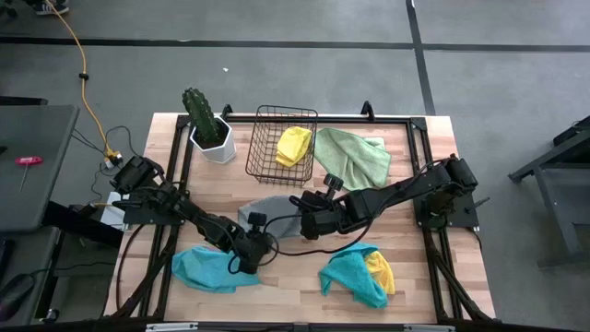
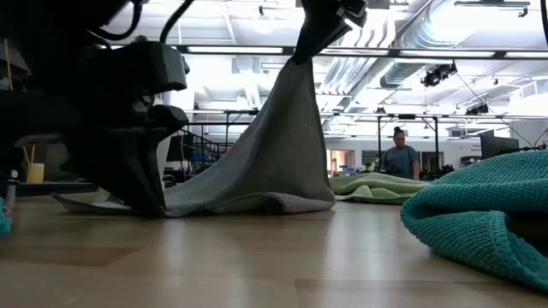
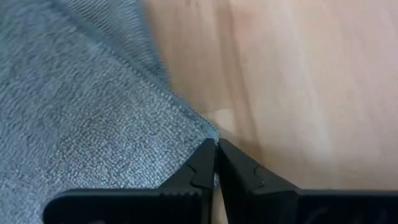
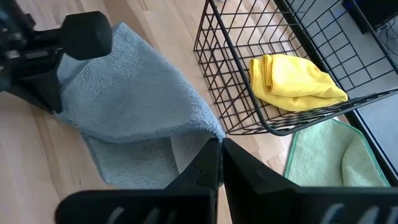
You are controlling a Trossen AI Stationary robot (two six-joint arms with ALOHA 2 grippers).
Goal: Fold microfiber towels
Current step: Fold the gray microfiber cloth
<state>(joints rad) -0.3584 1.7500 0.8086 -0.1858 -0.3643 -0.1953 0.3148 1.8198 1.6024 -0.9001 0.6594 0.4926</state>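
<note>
Grippers both clamped on the grey towel (image 1: 268, 208), mid-table. Left gripper (image 3: 216, 163) has its fingers pressed together on one corner of the cloth, right down at the wooden table (image 1: 415, 277); in the low view that corner sits on the surface under the dark arm. Right gripper (image 4: 221, 163) has its fingers together on another corner and holds it raised, so the cloth hangs as a slanted sheet from the top of the low view down to the table, lower edge curled on the wood.

Other towels:
- teal towel (image 1: 205, 269) crumpled on the table near the front edge, just beside the left gripper.
- second teal towel (image 1: 348, 275) bunched at front right, with a yellow towel (image 1: 380, 271) touching it on its right side.
- light green towel (image 1: 352, 155) spread flat at the back, just right of the wire basket (image 1: 267, 138).
- yellow folded towel (image 1: 294, 145) inside the basket, at its right side.

Potted cactus (image 1: 205, 120) in a white pot stands at the back left corner, beside the basket.

Low view also shows a person (image 2: 399, 159) standing far back in the room, well away from the table.
</note>
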